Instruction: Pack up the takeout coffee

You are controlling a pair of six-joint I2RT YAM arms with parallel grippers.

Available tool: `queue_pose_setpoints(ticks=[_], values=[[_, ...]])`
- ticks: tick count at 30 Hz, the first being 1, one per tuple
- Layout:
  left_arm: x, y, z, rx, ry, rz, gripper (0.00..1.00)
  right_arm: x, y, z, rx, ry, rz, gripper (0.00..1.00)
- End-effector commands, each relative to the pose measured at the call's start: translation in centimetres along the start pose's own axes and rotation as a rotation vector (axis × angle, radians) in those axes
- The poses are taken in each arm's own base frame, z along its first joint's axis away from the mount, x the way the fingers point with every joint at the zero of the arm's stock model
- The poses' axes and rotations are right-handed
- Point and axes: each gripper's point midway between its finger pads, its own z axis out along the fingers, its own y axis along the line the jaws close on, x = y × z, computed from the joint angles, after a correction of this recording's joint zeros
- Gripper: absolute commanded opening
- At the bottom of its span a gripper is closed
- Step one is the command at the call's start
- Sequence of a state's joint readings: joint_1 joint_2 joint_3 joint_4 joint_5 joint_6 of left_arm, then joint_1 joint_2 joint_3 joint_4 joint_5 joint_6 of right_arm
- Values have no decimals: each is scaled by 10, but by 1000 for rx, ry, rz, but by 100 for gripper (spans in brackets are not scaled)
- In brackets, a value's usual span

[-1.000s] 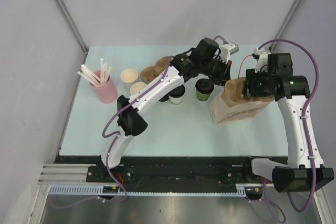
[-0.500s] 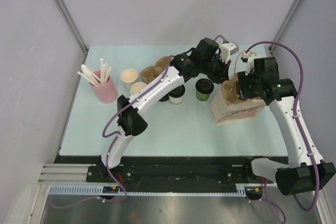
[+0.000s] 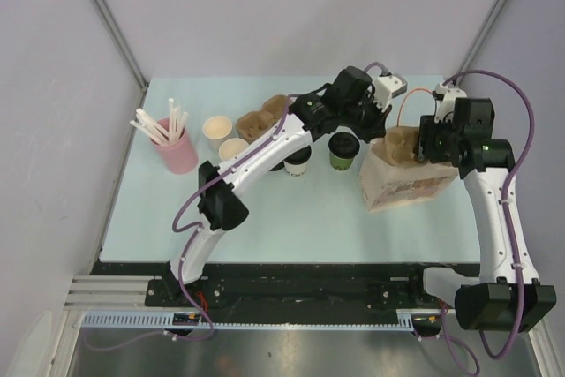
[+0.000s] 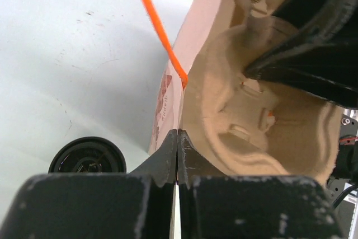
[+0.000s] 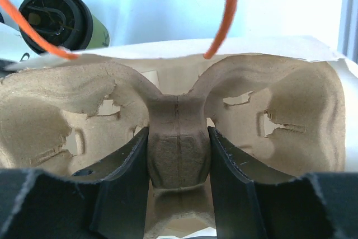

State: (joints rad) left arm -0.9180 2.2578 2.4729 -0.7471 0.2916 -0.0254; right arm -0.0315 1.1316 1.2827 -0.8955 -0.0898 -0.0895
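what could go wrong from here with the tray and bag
The left gripper pinches only the thin rim of the paper bag, which may tear or slip. The cup carrier, held at its middle ridge by the right gripper, nearly fills the mouth and could snag an orange handle. The green-sided cup stands close; a dragged bag might tip it.

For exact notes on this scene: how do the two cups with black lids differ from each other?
The white-sided cup has pale sides; the green-sided cup has green ones. The green-sided cup stands nearer the paper bag; the white-sided cup stands farther left, partly hidden by the left arm. Both stand upright on the table with round black lids, outside the carrier in the bag.
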Motion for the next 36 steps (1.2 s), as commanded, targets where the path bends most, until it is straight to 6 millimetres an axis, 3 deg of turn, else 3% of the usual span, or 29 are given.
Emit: queue_pose_setpoints(ticks=[1,6,8,13,16,19,22,23,26,32,36], values=[[-13,-21,-17,26,-25,141,0,1,2,8,-22,55,85,16],[-17,-17,-18,-4,-36,155,0,22,-16,22,72,181,101,15],[-24,-15,-20,-21,-52,164,0,25,-12,24,37,199,126,15],[-37,12,-23,-152,-84,170,0,47,-13,18,83,295,109,13],[-44,25,-26,-219,-104,159,0,47,-8,9,74,279,94,13],[-47,16,-27,-179,-117,167,0,48,-10,7,87,282,94,14],[-42,-7,-28,-63,-105,185,22,50,-8,11,75,298,96,13],[-42,-15,-33,-33,-107,196,36,49,-6,13,69,298,117,14],[-50,-38,-51,67,-131,208,56,45,-1,16,43,282,131,13],[-79,-62,-89,132,-218,246,76,41,3,20,17,270,162,13],[-86,-78,-111,191,-247,281,77,40,7,22,3,267,174,13]])
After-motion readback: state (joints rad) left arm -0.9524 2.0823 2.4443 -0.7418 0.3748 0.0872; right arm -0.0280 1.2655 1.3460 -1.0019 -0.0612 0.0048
